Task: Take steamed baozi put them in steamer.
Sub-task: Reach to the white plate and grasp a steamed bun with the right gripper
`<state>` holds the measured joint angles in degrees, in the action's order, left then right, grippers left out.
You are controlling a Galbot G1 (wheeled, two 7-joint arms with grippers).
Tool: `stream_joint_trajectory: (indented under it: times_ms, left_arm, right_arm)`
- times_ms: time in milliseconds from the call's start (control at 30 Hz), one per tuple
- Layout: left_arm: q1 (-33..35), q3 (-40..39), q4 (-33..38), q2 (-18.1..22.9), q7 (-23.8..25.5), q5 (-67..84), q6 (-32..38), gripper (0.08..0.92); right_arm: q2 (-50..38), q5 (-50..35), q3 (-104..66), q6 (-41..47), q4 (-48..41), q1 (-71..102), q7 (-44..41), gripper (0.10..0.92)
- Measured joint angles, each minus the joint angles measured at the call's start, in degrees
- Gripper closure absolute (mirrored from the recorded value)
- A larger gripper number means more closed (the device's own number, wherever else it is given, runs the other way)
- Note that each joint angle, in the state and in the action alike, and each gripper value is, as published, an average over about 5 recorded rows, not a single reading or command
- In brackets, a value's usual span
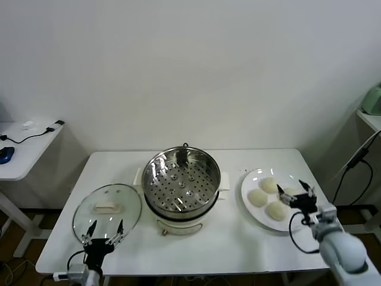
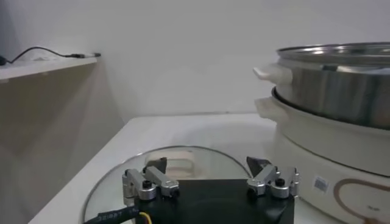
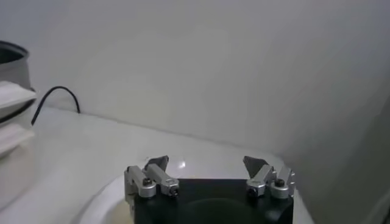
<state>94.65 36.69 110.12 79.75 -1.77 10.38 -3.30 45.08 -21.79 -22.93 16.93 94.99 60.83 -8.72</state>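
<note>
Hovering right gripper (image 1: 294, 192), jaws spread and empty, over the plate (image 1: 252, 179) holding four baozi (image 1: 275, 210); best lowered squarely astride one bun. Steamer (image 1: 181, 178) uncovered mid-table. Left gripper (image 1: 103, 229) spread, idle by lid (image 1: 107, 208).

From my head view, the right claw (image 1: 294, 192) covers part of the fourth of the steamed baozi (image 1: 290, 193), so I only see a sliver of it on the plate (image 1: 250, 179). The left claw (image 1: 104, 228) overlaps the near rim of the glass lid (image 1: 107, 208). The steamer (image 2: 341, 91) is cut off by the left wrist picture's edge, and I cannot see its inside from there. The right wrist view shows me only part of one of the baozi and a curve of plate rim beside the claw body. The right arm runs out of the head frame at the corner.
</note>
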Motion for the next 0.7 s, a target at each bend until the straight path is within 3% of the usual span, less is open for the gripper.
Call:
stream_joint_trajectory:
  times_ms: [367,700]
  left_arm:
    - [-0.1,-0.7,0.1,-0.2,0.2,-0.1,0.3,0.177]
    - [-0.5,-0.7,-1.3,0.0,0.3,-0.4,1.1,0.177]
  right_arm:
    - [-12.2,4.9,32.4,-4.2,-15.1,-34.2,-25.7,0.203]
    - [-10.2,7.7,69.4,-10.1,-28.6,-66.4,-45.5,0.203]
